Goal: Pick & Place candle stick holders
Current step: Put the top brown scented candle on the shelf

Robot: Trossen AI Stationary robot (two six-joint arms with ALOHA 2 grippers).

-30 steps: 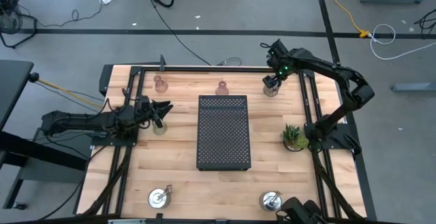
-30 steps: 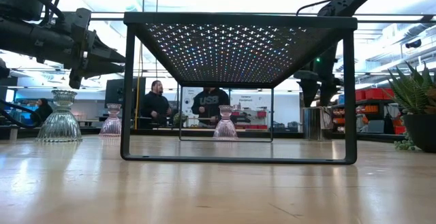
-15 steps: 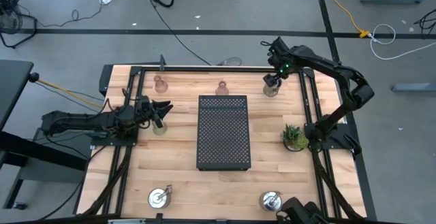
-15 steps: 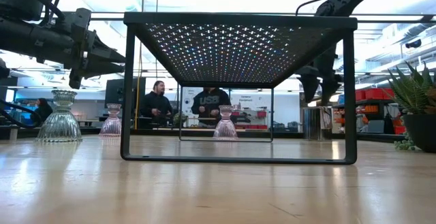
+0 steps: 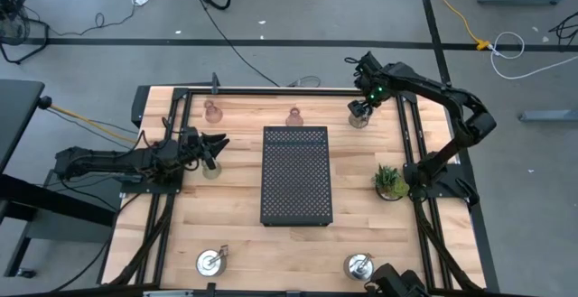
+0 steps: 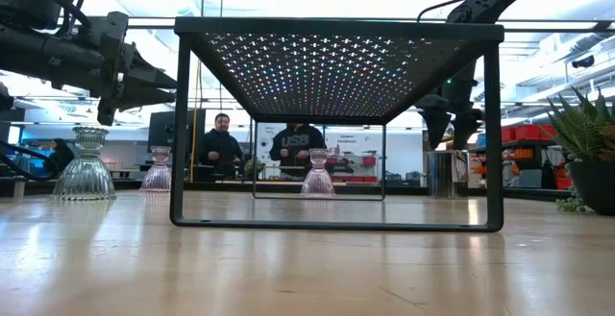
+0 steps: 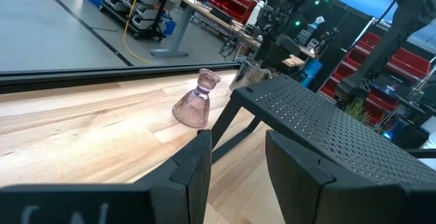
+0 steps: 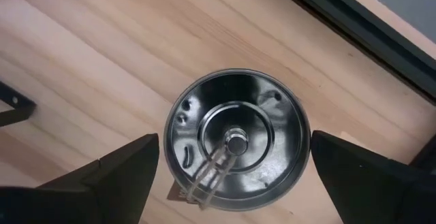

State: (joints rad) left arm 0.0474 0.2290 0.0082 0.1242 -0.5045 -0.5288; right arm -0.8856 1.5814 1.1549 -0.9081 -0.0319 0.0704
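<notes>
My right gripper (image 5: pixel 361 107) (image 8: pixel 235 139) hangs open, pointing down, just above a shiny silver candle stick holder (image 8: pixel 269 108) (image 5: pixel 359 120) that stands on its round base at the table's far right. One finger is on either side of it, and neither touches it. My left gripper (image 5: pixel 219 143) (image 7: pixel 238 149) waits part open and level at the table's left. A clear glass holder (image 5: pixel 211 169) (image 6: pixel 86 167) stands beside it. Two pink glass holders (image 5: pixel 212 110) (image 5: pixel 294 116) stand upright along the far edge. Two more silver holders (image 5: pixel 211 261) (image 5: pixel 358 265) stand near the front edge.
A black perforated tray (image 5: pixel 296 175) on legs stands in the table's middle. A small potted plant (image 5: pixel 390 182) sits at the right side. Black frame rails (image 5: pixel 271 90) run along the table's far and side edges. People (image 6: pixel 221 148) stand in the room beyond the table.
</notes>
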